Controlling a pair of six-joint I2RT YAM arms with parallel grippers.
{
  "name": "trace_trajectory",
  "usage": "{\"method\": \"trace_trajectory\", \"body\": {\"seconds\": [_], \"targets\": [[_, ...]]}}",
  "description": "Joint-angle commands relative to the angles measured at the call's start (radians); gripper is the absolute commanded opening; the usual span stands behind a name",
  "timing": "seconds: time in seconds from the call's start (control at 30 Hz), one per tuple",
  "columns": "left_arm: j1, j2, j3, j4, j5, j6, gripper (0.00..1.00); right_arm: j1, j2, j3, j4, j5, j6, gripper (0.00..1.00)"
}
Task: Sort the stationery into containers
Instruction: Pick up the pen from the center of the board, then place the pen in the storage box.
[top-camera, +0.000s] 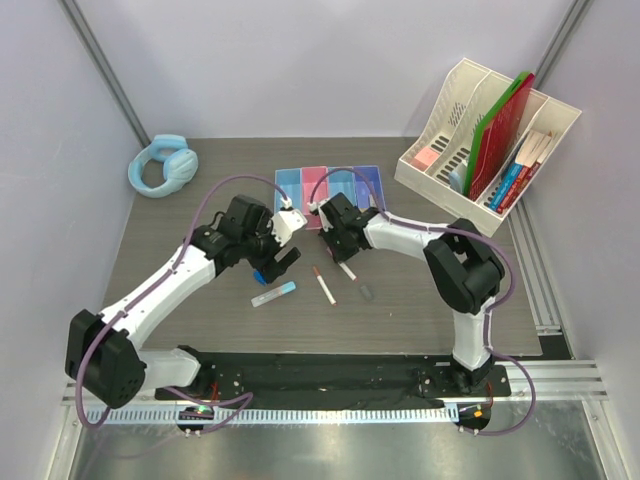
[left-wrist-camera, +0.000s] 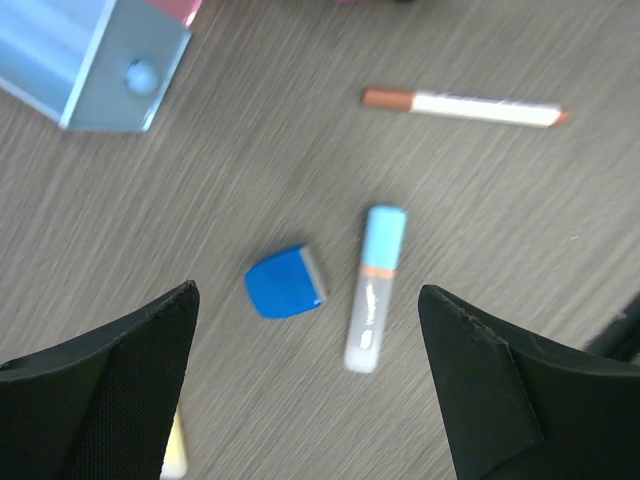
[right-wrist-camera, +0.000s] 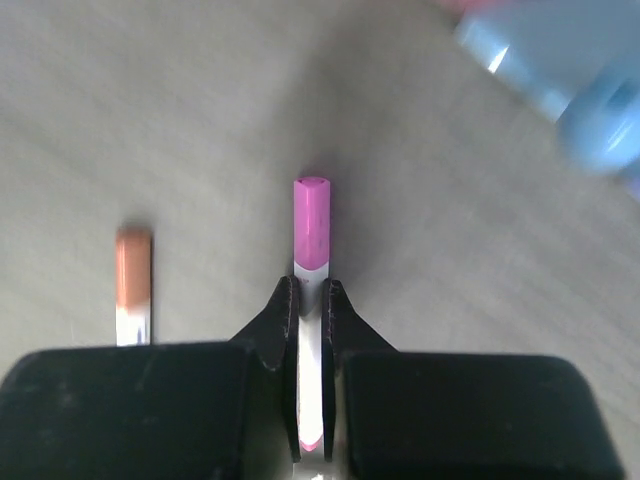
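A robotics lab cell dressed as a desk: plain lilac panel walls (top-camera: 300, 60) box in a dark wood-grain tabletop (top-camera: 420, 320), with silver aluminium rails (top-camera: 540, 290) and a black mounting plate (top-camera: 330, 372) behind the left gripper (top-camera: 275, 265) and right gripper (top-camera: 343, 260). Beyond the right gripper stands a cream slotted plastic file organiser (top-camera: 448, 108); beyond the left, light blue headphones (top-camera: 163, 165).

Dark wood-grain worktop (top-camera: 400, 320). Far L: light blue headphones (top-camera: 163, 166). Far ctr: row of 4 bins (top-camera: 289, 185). Far R: cream file organiser (top-camera: 440, 195). Near ctr, all apart: blue block (left-wrist-camera: 285, 283), pale blue tube (top-camera: 273, 293), red-cap pen (top-camera: 324, 285), grey eraser (top-camera: 367, 293).
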Motion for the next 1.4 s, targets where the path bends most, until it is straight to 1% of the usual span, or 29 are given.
{"method": "trace_trajectory", "body": {"seconds": [0.0,0.07,0.1,0.2,0.27,0.3,0.5,0.6,0.8,0.9,1.1,1.37], "targets": [[-0.008,0.02,0.046,0.026,0.168,-0.023,0.9,0.007,-0.139,-0.074,-0.118,-0.081,-0.068,0.01],[-0.011,0.034,0.046,0.041,0.183,-0.019,0.9,-0.004,-0.191,-0.082,-0.117,-0.085,-0.079,0.01],[-0.011,0.064,0.052,0.043,0.188,-0.021,0.9,-0.019,-0.229,-0.084,-0.118,-0.084,-0.085,0.01],[-0.015,0.138,0.092,0.029,0.217,-0.082,0.88,-0.048,-0.284,-0.068,-0.118,-0.071,-0.088,0.01],[-0.034,0.161,0.101,0.027,0.214,-0.101,0.88,-0.078,-0.302,-0.053,-0.118,-0.082,-0.094,0.01],[-0.045,0.169,0.106,0.033,0.191,-0.101,0.87,-0.082,-0.312,-0.047,-0.117,-0.087,-0.099,0.01],[-0.12,0.238,0.144,0.041,0.147,-0.148,0.87,-0.124,-0.318,0.042,-0.098,-0.042,-0.136,0.01],[-0.165,0.293,0.175,0.043,0.125,-0.173,0.86,-0.147,-0.3,0.091,-0.065,0.021,-0.179,0.01],[-0.238,0.417,0.259,0.026,0.102,-0.237,0.84,-0.171,-0.207,0.217,-0.008,0.057,-0.232,0.01],[-0.254,0.469,0.298,-0.011,0.094,-0.245,0.83,-0.173,-0.139,0.277,0.02,0.071,-0.254,0.01],[-0.265,0.542,0.354,-0.076,0.077,-0.272,0.81,-0.179,-0.023,0.43,0.023,0.074,-0.275,0.01],[-0.272,0.556,0.356,-0.094,0.024,-0.317,0.8,-0.193,0.047,0.53,0.037,0.054,-0.306,0.01]]}}
